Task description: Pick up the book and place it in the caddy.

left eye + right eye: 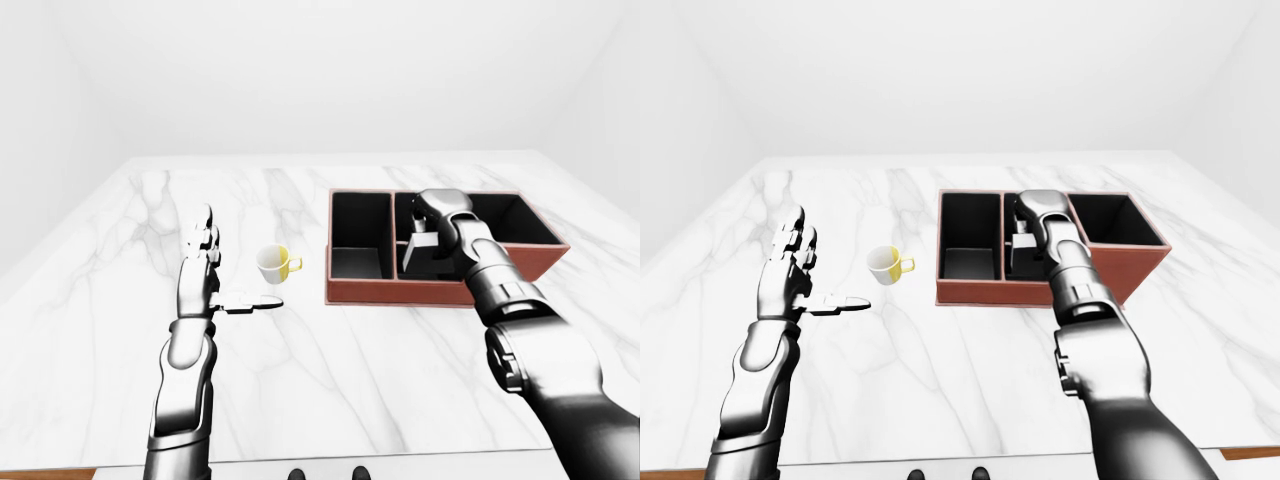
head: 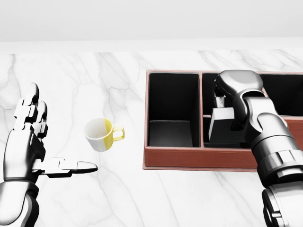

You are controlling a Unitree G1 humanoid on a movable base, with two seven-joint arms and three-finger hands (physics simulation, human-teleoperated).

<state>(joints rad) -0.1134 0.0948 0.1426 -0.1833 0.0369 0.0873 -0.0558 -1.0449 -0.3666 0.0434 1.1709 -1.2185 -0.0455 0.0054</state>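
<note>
The grey book [image 2: 222,125] stands upright in the front middle compartment of the red-brown caddy [image 2: 189,159], which has four black-lined compartments. My right hand [image 2: 223,105] reaches down into that compartment from above, with its fingers closed round the book's top. The book's lower part shows below the hand, resting near the compartment's floor. My left hand [image 2: 47,142] is open and empty, fingers pointing up and thumb out sideways, at the left of the head view, well apart from the caddy.
A white and yellow cup [image 2: 101,134] stands on the white marble table [image 2: 142,198] between my left hand and the caddy. The caddy's left compartment [image 2: 171,133] is empty. White walls lie beyond the table.
</note>
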